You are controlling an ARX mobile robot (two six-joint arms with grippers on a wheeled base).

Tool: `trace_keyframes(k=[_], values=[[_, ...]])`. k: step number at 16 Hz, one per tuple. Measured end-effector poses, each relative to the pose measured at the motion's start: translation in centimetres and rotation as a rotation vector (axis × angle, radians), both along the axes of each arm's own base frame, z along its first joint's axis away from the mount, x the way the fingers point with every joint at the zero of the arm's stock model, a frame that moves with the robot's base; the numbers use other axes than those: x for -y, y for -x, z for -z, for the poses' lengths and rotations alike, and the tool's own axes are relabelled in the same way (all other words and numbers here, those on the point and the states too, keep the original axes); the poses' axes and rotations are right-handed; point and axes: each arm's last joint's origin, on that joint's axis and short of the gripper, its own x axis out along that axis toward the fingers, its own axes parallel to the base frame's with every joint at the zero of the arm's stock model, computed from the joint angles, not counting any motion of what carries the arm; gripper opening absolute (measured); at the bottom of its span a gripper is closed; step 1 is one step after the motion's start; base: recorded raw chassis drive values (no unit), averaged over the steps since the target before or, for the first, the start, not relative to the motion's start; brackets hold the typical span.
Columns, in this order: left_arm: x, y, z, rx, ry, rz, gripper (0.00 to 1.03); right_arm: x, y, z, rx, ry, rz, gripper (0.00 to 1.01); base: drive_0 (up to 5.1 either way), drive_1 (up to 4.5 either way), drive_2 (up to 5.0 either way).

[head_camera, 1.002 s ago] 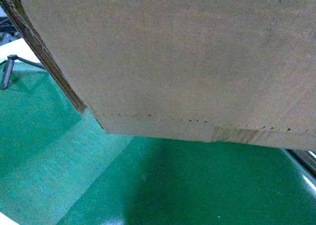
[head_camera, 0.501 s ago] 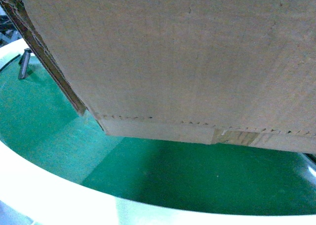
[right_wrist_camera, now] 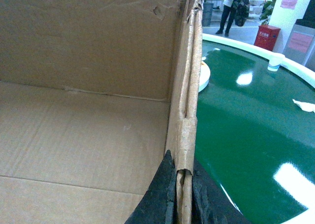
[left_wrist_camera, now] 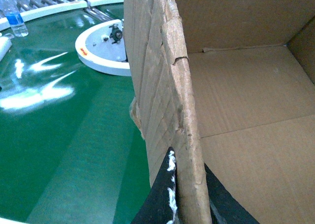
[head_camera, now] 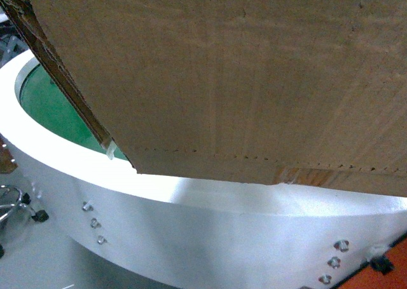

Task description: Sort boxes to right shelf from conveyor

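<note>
The big brown cardboard box (head_camera: 241, 79) with torn top edges hangs in the air above the curved green belt conveyor (head_camera: 48, 108) and its white rim. Each arm holds one side wall, likely because the box is too wide for one arm to carry. The left tool (left_wrist_camera: 184, 194) is clenched over the ragged left wall, one black finger on each side. The right tool (right_wrist_camera: 179, 197) pinches the right wall the same way. Holding both walls probably keeps the box level. The box is open on top and has nothing inside, only its bare floor. The shelf cannot be seen, so the box is not sorted yet.
</note>
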Motion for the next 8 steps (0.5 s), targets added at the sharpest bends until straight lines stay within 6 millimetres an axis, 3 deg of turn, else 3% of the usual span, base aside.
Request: trace_keyframes(k=[4, 8], values=[[-0.02, 0.01, 0.01, 0.0, -0.001, -0.001, 0.03, -0.01, 0.01, 0.02, 0.001, 0.0, 0.0, 0.04, -1.7, -6.0, 2.6], [-0.01, 0.18, -0.3, 0.018, 0.004, 0.002, 0.03, 0.03, 0.28, -0.35, 0.022, 0.001, 0.001, 0.04, -1.5, -1.82, -1.1]])
